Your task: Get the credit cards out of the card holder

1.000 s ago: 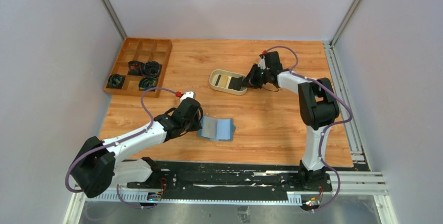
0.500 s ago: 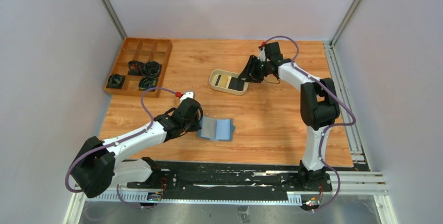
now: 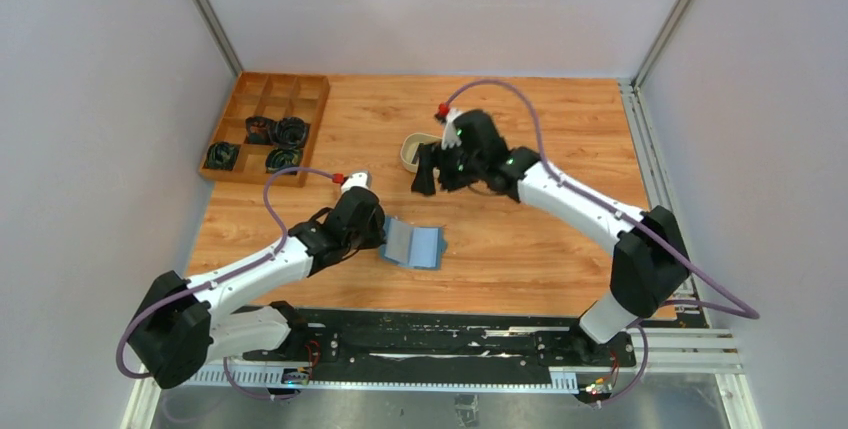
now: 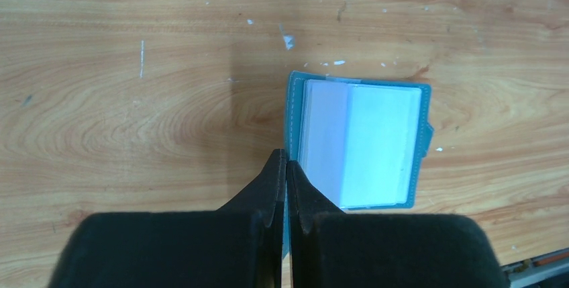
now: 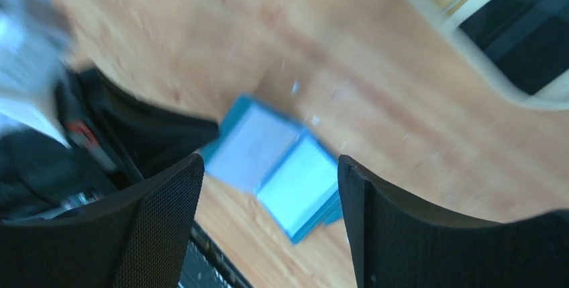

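On the bench [image 4: 134,113] the teal card holder [image 4: 359,141] lies unfolded, pale blue inside, left end effector [image 4: 286,162] pinched closed at its edge, right end effector [image 5: 270,162] spread wide.

No readable text, label, brand, number or sign shows on anything in view.

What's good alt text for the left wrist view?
The teal card holder lies open and flat on the wooden table, its pale blue inner sleeves facing up. The left gripper, shut, has its tips at one side edge of the holder.
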Motion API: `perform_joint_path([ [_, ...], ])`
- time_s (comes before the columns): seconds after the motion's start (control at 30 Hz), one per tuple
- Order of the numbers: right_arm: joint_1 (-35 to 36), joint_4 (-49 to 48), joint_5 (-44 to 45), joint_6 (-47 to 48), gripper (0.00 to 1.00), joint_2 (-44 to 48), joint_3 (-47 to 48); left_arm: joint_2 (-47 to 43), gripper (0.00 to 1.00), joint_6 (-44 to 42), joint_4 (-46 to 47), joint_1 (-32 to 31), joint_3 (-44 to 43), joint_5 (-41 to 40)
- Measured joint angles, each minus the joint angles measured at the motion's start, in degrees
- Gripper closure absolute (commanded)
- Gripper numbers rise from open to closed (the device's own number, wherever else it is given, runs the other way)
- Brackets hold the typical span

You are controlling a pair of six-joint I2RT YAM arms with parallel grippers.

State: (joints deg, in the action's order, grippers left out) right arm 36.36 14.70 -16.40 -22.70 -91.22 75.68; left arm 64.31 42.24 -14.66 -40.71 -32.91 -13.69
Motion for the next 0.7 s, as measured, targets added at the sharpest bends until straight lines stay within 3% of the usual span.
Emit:
perform_joint_path([
  [0.1,6.8,-1.6,2.3,-0.5,0.22,1.0,-8.0,-0.7,1.0,0.1,1.5,0.0,0.5,0.4],
  [0.3,11.7,-5.7,6.8,-5.6,0.22,-0.3,-20.6,-2.3,1.0,1.6,5.6,0.0,3.4,1.1],
  [0.7,19.0,-10.8,12.7,-8.0,0.22,-5.7,-14.9,-4.0,1.0,3.5,8.0,0.0,8.8,0.8],
])
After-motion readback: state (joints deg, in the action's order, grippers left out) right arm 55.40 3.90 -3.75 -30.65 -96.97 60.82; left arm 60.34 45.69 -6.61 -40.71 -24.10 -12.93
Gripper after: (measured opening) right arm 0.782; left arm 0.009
